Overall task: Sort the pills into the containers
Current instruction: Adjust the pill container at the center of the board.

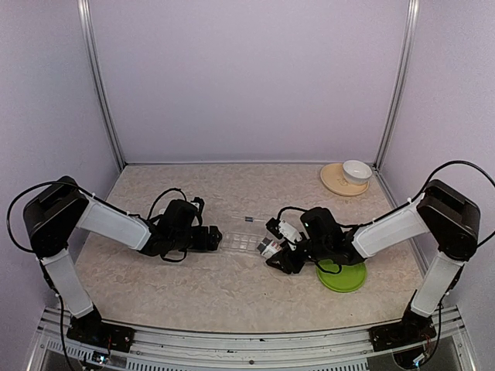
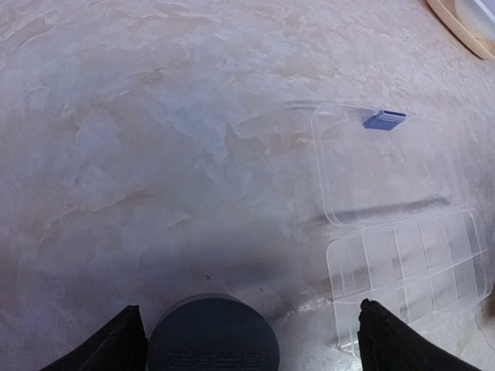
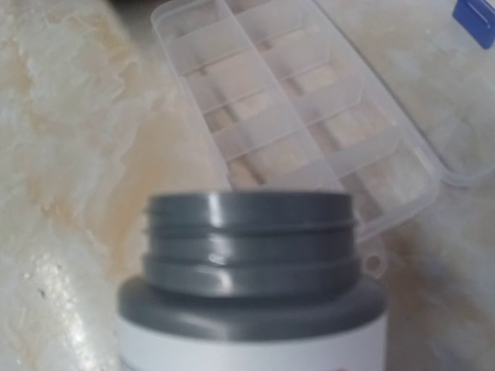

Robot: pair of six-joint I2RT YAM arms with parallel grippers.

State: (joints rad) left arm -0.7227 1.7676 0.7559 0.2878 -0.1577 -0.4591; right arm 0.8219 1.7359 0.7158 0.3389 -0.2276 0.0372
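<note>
Pill box (image 1: 241, 241) lies open mid-frame — right gripper (image 1: 271, 250) clasps an uncapped bottle (image 3: 251, 301) (left gripper (image 2: 249, 311) spread wide, dark cap (image 2: 213, 340) between its fingers)

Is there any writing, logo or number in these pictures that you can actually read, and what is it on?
No text here can be read.
On top of the dark cap: raised characters, too blurred to read.
On the white label of the bottle: only a trace of red at the picture's lower edge, unreadable.
On the clear pill box: no marks seen.
</note>
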